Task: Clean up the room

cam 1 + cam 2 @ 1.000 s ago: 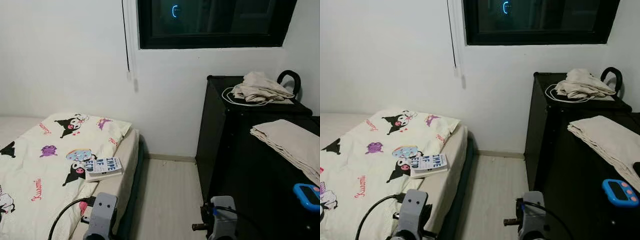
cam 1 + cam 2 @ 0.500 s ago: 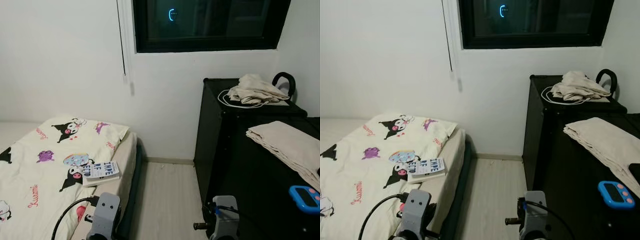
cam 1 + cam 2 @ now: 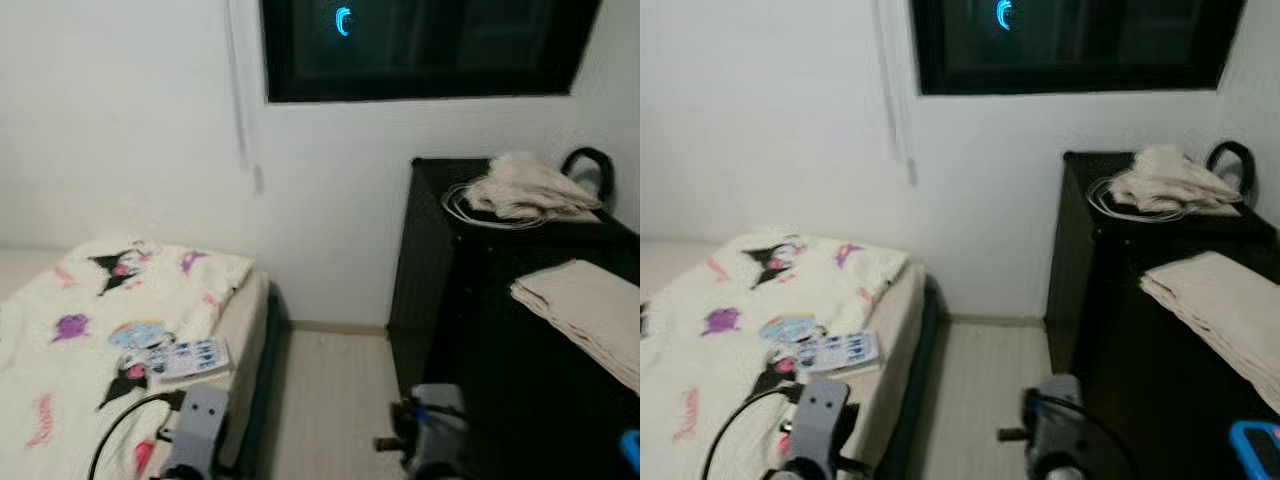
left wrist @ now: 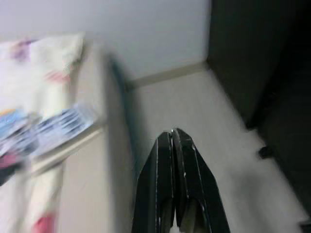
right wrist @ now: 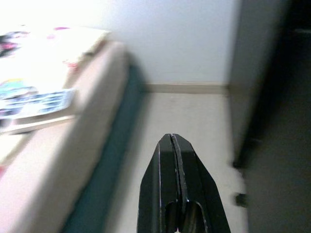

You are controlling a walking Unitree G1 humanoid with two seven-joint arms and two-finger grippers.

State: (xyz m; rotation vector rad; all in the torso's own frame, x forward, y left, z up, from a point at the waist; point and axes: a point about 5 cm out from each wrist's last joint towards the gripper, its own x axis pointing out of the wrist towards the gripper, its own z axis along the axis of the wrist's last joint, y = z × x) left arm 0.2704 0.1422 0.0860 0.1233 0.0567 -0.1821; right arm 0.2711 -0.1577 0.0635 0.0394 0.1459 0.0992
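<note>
Wrist views show the left hand (image 4: 174, 133) and right hand (image 5: 171, 137) pressed together, empty, above the floor (image 5: 189, 121).

A book (image 3: 187, 358) with a white cover and bold blue lettering lies flat on the bed (image 3: 60, 400), near the bed's right edge, on a cartoon-print blanket (image 3: 100, 320). Right of the bed, on the black dresser (image 3: 440, 290), a crumpled beige cloth (image 3: 525, 187) rests on a white cable (image 3: 462, 205); nearer, a folded beige cloth (image 3: 585, 315).
</note>
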